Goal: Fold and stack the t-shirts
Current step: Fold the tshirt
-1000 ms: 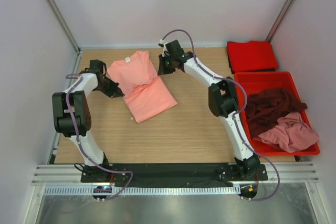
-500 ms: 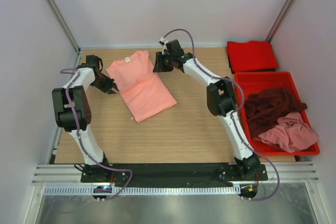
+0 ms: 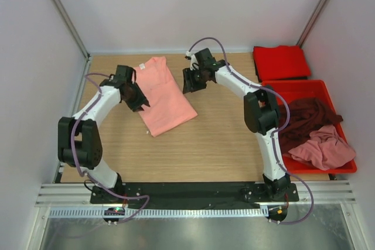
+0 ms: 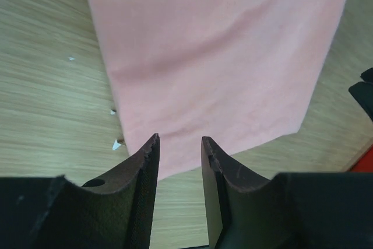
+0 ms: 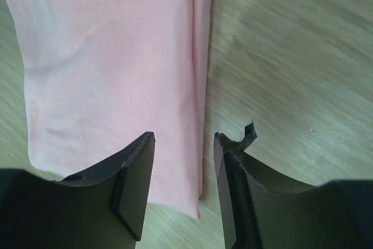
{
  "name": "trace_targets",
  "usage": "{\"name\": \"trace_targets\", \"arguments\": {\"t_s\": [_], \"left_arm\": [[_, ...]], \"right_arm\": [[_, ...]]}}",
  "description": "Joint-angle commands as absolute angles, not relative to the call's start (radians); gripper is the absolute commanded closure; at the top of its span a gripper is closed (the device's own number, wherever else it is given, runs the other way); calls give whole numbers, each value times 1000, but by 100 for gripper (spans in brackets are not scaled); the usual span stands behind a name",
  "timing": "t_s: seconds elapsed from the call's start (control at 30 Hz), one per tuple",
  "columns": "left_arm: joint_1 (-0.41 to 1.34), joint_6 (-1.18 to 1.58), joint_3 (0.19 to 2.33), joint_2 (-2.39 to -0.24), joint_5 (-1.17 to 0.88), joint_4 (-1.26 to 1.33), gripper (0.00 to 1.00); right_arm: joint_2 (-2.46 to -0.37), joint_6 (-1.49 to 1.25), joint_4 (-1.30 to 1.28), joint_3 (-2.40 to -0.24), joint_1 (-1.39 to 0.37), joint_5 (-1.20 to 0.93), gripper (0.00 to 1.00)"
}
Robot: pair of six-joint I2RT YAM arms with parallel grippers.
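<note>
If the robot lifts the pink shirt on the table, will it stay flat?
Probably not: the pink shirt lies in thin, soft folded layers, so it would likely droop and unfold. It looks light. Pushed, it may wrinkle.

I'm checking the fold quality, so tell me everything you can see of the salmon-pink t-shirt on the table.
The salmon-pink t-shirt is plain soft cloth, folded lengthwise into a long narrow panel with no sleeve sticking out. It lies flat on the wooden table, slanting from its collar at the far left, where a small white label shows, to its hem nearer the middle. Layered edges show along its right side. The left hand and right hand, both open, flank it; neither grips it.
</note>
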State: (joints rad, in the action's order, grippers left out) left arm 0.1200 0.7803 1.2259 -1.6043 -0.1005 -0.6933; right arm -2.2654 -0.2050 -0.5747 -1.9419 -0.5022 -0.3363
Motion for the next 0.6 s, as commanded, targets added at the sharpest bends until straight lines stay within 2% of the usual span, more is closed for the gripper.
{"name": "trace_targets", "arguments": {"t_s": [0.0, 0.4, 0.57], "left_arm": [[158, 767, 1197, -1667, -182, -632, 64], [199, 755, 1083, -1733, -146, -607, 64], [199, 712, 1141, -1737, -56, -690, 65]], "right_arm": [[-2215, -117, -638, -1901, -506, -374, 49], [-2158, -107, -591, -1661, -508, -361, 49], [-2114, -152, -545, -1559, -506, -382, 55]]}}
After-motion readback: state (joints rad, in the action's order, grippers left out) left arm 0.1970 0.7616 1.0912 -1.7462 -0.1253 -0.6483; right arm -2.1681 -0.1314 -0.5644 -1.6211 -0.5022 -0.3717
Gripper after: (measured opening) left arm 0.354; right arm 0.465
